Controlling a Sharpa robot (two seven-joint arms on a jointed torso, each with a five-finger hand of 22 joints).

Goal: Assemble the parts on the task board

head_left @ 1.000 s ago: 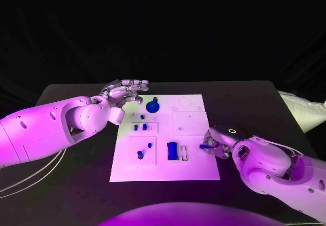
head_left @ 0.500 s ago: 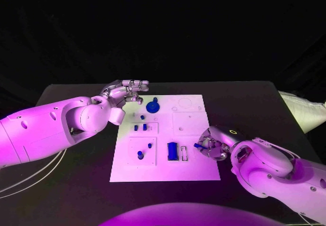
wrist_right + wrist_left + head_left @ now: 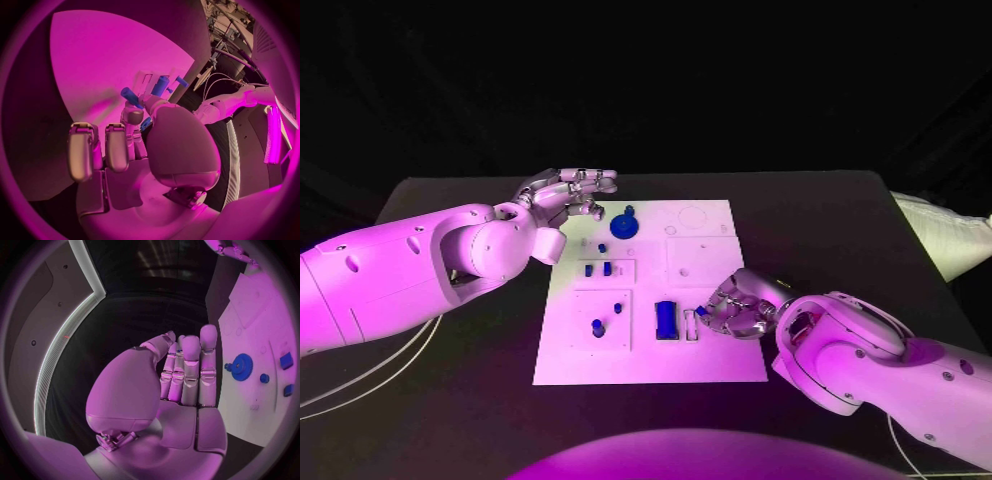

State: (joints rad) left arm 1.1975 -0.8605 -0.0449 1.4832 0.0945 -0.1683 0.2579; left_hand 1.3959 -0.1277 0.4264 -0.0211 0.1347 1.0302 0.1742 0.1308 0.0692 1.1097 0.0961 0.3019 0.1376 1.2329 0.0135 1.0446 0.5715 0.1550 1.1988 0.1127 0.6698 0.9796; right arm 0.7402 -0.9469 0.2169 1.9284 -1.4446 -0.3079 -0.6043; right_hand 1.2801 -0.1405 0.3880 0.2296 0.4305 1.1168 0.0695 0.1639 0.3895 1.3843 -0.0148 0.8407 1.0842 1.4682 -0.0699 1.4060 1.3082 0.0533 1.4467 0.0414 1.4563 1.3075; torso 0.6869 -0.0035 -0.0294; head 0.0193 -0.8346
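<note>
Two fingertips of the right hand pinch a small blue peg, thumb against one finger, while the other fingers curl in toward the palm; the peg sticks out beyond the fingertips, tilted over the task board. That hand hovers above the board's right edge, just beside the blue rectangular block and the narrow white slot next to it. Smaller blue parts sit toward the board's left side, and a blue gear lies near its far edge. By the board's far left corner the left hand hangs above the tabletop, fingers extended side by side, holding nothing.
</note>
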